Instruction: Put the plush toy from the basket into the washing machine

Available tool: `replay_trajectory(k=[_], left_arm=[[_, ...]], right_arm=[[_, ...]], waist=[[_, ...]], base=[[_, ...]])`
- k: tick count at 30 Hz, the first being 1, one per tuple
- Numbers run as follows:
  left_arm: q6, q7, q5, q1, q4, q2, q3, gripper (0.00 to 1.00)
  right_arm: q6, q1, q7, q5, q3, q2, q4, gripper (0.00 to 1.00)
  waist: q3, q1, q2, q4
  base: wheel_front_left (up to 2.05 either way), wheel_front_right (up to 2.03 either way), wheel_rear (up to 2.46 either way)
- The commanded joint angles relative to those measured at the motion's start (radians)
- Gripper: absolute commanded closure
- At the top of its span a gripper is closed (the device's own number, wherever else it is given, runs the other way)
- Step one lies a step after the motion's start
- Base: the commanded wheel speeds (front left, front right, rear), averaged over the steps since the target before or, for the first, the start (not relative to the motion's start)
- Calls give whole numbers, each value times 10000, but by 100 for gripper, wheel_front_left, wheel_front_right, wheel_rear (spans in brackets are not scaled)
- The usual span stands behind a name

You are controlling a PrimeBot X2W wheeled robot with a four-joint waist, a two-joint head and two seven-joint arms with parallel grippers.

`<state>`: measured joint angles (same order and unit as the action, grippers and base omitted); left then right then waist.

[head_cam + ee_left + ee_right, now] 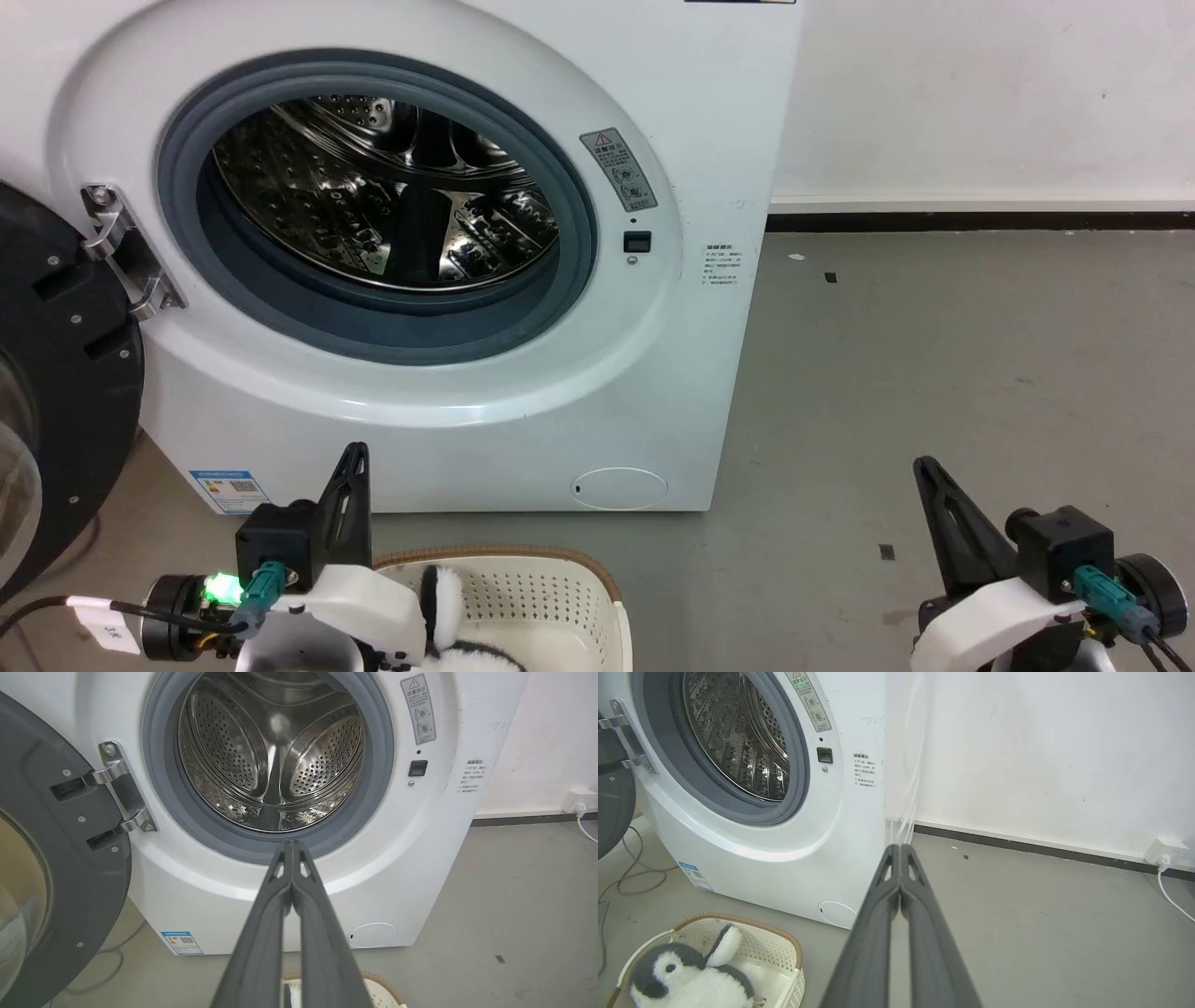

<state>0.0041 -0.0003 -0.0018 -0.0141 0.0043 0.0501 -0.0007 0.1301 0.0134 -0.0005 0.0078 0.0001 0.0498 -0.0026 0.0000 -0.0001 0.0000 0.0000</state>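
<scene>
Left gripper (290,845) and right gripper (900,848) are both pinched shut, holding nothing, so nothing's really done yet. Fluffy plush toy (686,977) sits in the basket (752,926) on the near floor (934,373); washing machine (485,439) stands open, drum (275,742) empty.

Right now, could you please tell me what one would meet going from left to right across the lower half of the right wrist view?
The basket holding the plush toy → the round flap low on the washing machine → the right gripper, fingers together → the white wall socket.
</scene>
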Motion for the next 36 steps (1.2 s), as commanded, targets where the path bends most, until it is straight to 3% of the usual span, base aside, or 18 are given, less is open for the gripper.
replay_trajectory(k=[1, 2, 17, 36], left_arm=[[-41, 3, 18, 141, -43, 1, 7, 100], [1, -2, -1, 1, 0, 0, 4, 0], [124, -248, -129, -163, 299, 0, -85, 0], [-141, -648, -597, -1640, 3066, 14, -215, 0]], right_arm=[[6, -134, 5, -78, -1, 4, 26, 100], [0, 0, -2, 1, 0, 0, 0, 0], [1, -32, -247, 465, -149, 0, -133, 0], [2, -638, -665, 1035, -321, 1, -556, 0]], waist=[[0, 1, 0, 0], [0, 1, 0, 0], [131, 1, 0, 6], [1630, 1, 0, -27]], base=[[0, 0, 0], [0, 0, 0], [0, 0, 0], [0, 0, 0]])
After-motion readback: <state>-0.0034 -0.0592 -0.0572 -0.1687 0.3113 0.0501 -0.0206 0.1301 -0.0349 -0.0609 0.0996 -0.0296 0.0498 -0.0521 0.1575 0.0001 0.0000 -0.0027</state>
